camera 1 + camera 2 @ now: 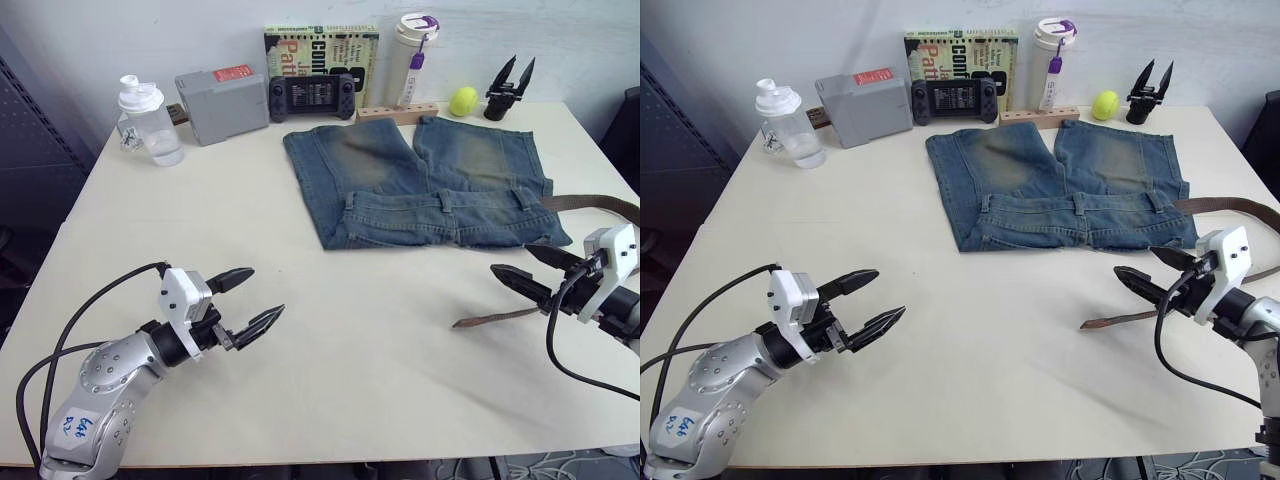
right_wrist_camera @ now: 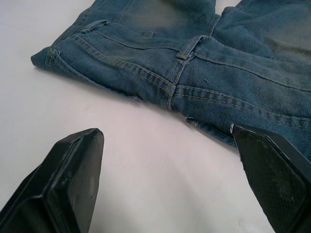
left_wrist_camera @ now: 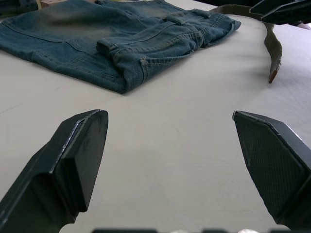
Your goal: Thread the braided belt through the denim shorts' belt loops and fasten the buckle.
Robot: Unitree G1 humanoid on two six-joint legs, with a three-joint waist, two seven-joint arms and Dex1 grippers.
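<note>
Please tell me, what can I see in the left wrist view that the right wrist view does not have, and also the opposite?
The left wrist view has the braided belt, its tip lying on the table, and the right gripper above it. The right wrist view has a close look at the waistband with one of the belt loops at its middle, and no belt. Both share the denim shorts lying flat on the bare white table, and both look out between an open gripper's own two black fingers.

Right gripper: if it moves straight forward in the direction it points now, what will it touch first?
Most likely the denim shorts: the open right gripper points at their waistband edge across bare table, with nothing between. Exact depth is unclear.
</note>
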